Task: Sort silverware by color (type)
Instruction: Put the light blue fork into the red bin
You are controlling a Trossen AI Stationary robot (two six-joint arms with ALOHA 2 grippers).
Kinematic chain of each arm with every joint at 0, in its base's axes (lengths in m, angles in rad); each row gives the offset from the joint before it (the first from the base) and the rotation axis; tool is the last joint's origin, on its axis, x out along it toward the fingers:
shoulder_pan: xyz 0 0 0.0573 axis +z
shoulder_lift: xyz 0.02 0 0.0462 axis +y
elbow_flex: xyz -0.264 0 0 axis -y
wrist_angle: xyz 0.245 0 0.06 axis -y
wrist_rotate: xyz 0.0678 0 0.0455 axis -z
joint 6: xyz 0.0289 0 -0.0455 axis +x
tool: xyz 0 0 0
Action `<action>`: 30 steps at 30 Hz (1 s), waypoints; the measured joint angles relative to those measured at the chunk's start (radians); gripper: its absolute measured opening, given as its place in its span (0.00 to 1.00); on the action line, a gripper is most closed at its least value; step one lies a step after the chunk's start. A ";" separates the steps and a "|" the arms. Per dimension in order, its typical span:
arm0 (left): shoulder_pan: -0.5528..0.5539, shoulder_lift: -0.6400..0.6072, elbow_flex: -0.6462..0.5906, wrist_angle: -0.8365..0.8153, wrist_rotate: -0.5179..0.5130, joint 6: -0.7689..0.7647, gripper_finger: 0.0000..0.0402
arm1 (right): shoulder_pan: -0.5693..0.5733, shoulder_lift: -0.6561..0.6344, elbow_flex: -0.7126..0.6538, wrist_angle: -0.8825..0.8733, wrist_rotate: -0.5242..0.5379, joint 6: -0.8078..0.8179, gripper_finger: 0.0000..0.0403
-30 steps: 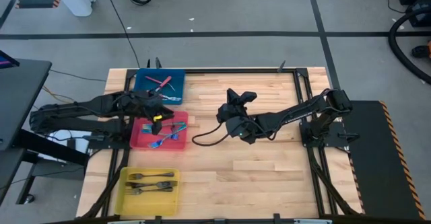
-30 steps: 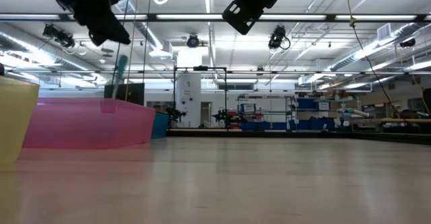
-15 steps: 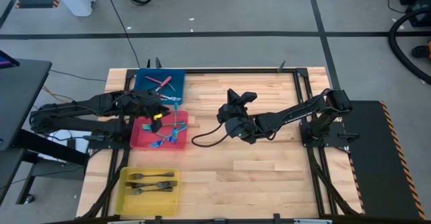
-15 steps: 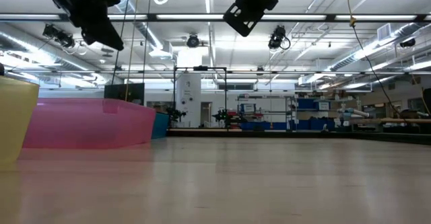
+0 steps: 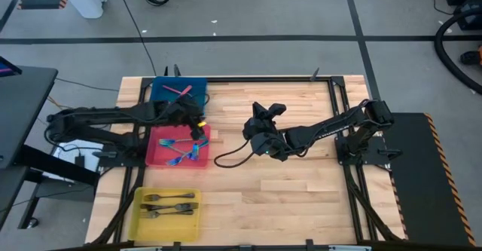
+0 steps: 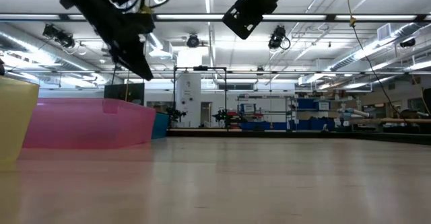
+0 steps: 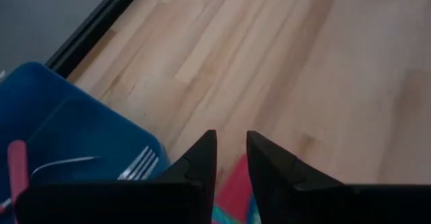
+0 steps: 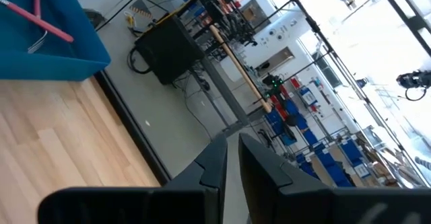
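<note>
My table is pale wood planks with a dark frame around it. Down its left edge sit three trays in a row: blue tray, red tray, yellow tray. Blue and red look touching, though I can't be sure.

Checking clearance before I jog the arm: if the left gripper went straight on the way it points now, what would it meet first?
Probably the bare wooden table. The left gripper points past the blue bin corner and red bin edge toward open planks. Nothing else lies ahead, though depth is uncertain.
</note>
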 joint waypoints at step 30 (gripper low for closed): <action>0.148 0.168 0.000 -0.220 0.001 -0.081 0.20 | -0.001 0.000 0.000 -0.028 -0.017 0.006 0.12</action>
